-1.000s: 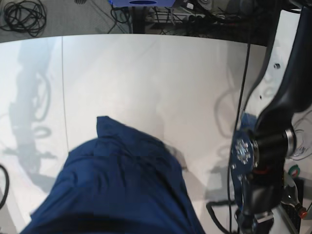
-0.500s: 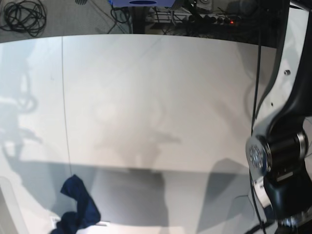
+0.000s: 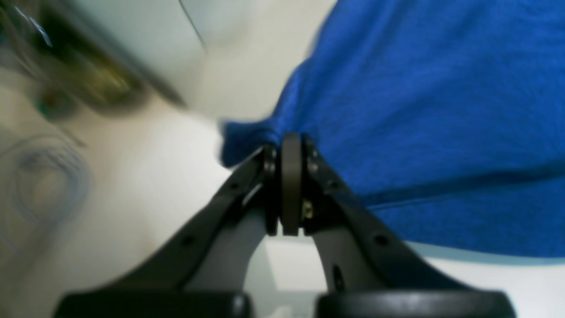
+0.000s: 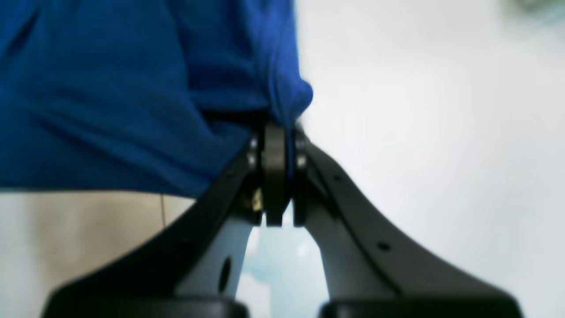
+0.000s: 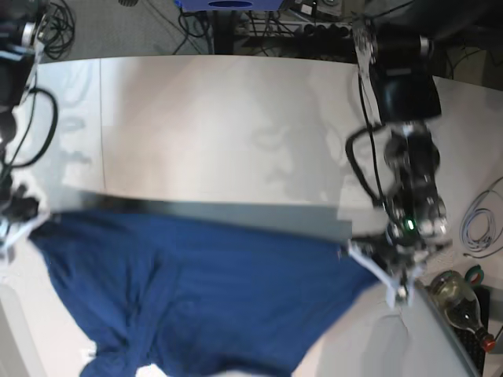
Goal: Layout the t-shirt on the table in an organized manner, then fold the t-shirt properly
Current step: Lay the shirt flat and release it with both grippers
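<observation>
The dark blue t-shirt (image 5: 204, 290) hangs stretched wide between both grippers over the near part of the white table (image 5: 220, 133), its lower part sagging toward the bottom edge. In the base view my left gripper (image 5: 379, 265) pinches the shirt's right end and my right gripper (image 5: 23, 224) holds its left end. In the left wrist view the left gripper (image 3: 291, 141) is shut on a bunched edge of the t-shirt (image 3: 419, 110). The right wrist view shows the right gripper (image 4: 276, 132) shut on a fold of the t-shirt (image 4: 132, 88).
A thin dark seam (image 5: 102, 126) crosses the table on the left. A glass bottle (image 5: 449, 292) and a coil of white cable (image 5: 478, 224) lie at the right edge. Black cables (image 5: 47, 23) and a blue object (image 5: 228, 4) sit beyond the far edge.
The shirt, bunched close to the camera and then hanging small at the bottom left, is now spread wide between both grippers. Both arms have swung apart to the table's sides.
</observation>
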{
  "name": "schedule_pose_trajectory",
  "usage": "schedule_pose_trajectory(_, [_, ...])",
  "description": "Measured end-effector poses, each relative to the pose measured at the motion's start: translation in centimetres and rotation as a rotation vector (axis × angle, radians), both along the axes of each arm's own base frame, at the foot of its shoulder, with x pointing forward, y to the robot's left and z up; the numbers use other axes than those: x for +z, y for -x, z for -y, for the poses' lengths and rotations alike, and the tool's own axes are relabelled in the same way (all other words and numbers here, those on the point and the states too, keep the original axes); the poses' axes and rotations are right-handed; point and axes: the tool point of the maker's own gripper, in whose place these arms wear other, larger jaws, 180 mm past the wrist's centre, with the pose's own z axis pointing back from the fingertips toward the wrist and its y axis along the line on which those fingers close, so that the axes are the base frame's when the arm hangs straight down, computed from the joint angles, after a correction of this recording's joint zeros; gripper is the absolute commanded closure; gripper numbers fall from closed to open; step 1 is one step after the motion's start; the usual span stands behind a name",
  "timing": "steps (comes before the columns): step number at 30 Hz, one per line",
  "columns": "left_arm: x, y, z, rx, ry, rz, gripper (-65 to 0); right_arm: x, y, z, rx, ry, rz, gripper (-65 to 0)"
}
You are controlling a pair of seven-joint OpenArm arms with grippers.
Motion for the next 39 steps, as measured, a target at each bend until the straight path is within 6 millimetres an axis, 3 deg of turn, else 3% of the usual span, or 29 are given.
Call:
schedule_pose_trajectory(3, [-3.4,3.5,0.0,-0.004,-0.004,-0.069,0.0,-3.1,2.2,-0.8,-0.013,-0.047,-0.036,0.0])
schedule_pose_trajectory(10, [-6.4,7.3,-0.1,-0.005,-0.002,-0.145,0.0,-6.2,6.0,0.4,-0.047,-0.043,-0.108,0.0])
schedule_pose_trajectory(14, [-6.2,8.3,-2.2,0.069,0.007,-0.137,0.0,-6.5,6.5,0.4,-0.057,-0.051,-0.115,0.0])
schedule_pose_trajectory(17, [-5.4,8.5,-3.4,0.101,0.001,-0.113,0.0,-6.1,6.9,2.0,-0.117,-0.059,-0.089,0.0])
schedule_pose_trajectory(21, [-6.2,9.8,-3.1,0.098,0.002,-0.137,0.0,-6.8,8.3,2.3,-0.123,-0.051,-0.124,0.0])
schedule_pose_trajectory(31, [-8.0,12.2,-3.2,0.105,0.004,-0.195,0.0,-7.0,8.7,2.2,-0.123,-0.055,-0.134,-1.5])
schedule_pose_trajectory(33, [-8.2,12.7,-3.2,0.105,0.003,-0.205,0.0,-7.0,8.8,2.1,-0.124,-0.059,-0.143,-6.9])
schedule_pose_trajectory(35, [-8.3,12.8,-3.2,0.105,0.003,-0.210,0.0,-7.0,8.8,2.2,-0.124,-0.060,-0.144,-18.2])
schedule_pose_trajectory(39, [-8.1,13.3,-4.5,0.145,0.002,-0.207,-22.2,-7.0,8.8,2.1,-0.124,-0.062,-0.141,-37.5])
